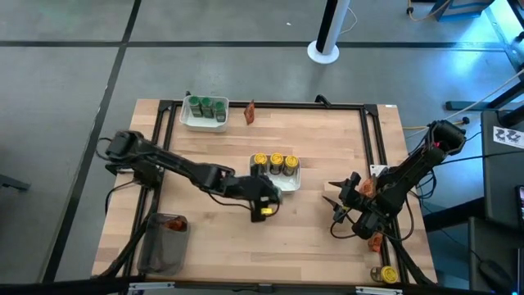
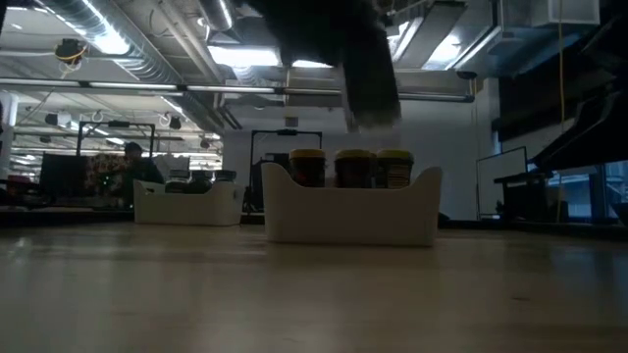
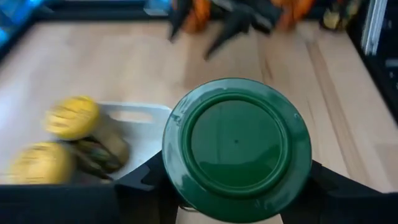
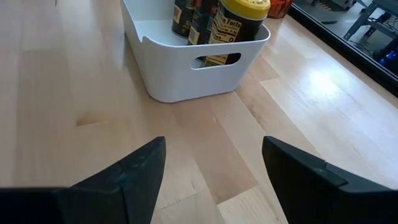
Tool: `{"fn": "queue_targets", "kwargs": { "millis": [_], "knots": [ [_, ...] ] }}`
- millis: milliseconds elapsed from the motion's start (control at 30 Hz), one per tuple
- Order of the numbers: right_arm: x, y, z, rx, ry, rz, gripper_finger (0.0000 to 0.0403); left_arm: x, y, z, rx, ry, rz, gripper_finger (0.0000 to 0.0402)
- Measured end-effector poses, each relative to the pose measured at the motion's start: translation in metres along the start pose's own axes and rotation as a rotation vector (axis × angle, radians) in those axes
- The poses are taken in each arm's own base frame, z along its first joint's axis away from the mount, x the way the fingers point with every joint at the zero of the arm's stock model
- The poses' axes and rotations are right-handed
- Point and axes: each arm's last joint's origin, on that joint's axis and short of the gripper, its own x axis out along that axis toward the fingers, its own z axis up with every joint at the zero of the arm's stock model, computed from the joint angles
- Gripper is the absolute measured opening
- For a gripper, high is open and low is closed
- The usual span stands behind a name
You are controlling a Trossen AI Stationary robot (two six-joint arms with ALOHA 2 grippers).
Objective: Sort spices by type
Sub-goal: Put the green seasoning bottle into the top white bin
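The jar you hold sits just beside the white tray of yellow-lidded jars, near the middle of the table. The left gripper has its jaws about half closed on it, one dark finger on each side. In the left wrist view it shows a round, glossy green face with a raised ring. From above a yellow bit shows on the gripper itself; it is a tag, not part of the jar.

I judge the step to be: one jar picked, not yet delivered. If it is a green one, you must carry it to the far tray, where the green-lidded jars stand upright and close together. Lower it straight down; the smooth plastic may slip.

The right gripper hovers over bare wood at the right side, jaws wide apart and empty. The trays are matte white plastic with rounded corners and handle slots.
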Motion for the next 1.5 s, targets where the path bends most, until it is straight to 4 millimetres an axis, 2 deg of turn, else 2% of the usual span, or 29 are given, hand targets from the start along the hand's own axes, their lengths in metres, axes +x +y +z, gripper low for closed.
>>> {"fn": "queue_targets", "kwargs": {
  "millis": [200,333,600,767,1067,1233,1500],
  "knots": [
    [0.0,0.0,0.0,0.005,-0.001,0.002,0.0269,-0.042,0.015,0.015,-0.032,-0.031,0.138,0.019],
    [0.0,0.001,0.0,0.007,0.006,0.007,0.0269,-0.067,0.029,0.019,-0.063,-0.041,0.297,0.0187],
    [0.0,0.001,0.0,0.009,0.006,0.008,0.0269,-0.095,0.07,0.013,-0.12,-0.006,0.728,0.0193],
    [0.0,0.001,0.0,0.01,0.006,0.008,0.0269,-0.098,0.1,0.003,-0.186,0.061,0.908,0.0187],
    [0.0,0.001,0.0,0.008,0.006,0.007,0.0269,-0.099,0.149,-0.004,-0.339,0.103,1.071,0.0194],
    [0.0,0.001,0.0,0.008,0.006,0.007,0.0269,-0.099,0.174,-0.011,-0.443,0.139,1.081,0.0188],
    [0.0,0.001,0.0,0.007,0.007,0.007,0.0269,-0.095,0.206,-0.044,-0.553,0.261,1.101,0.0188]
  ]
}}
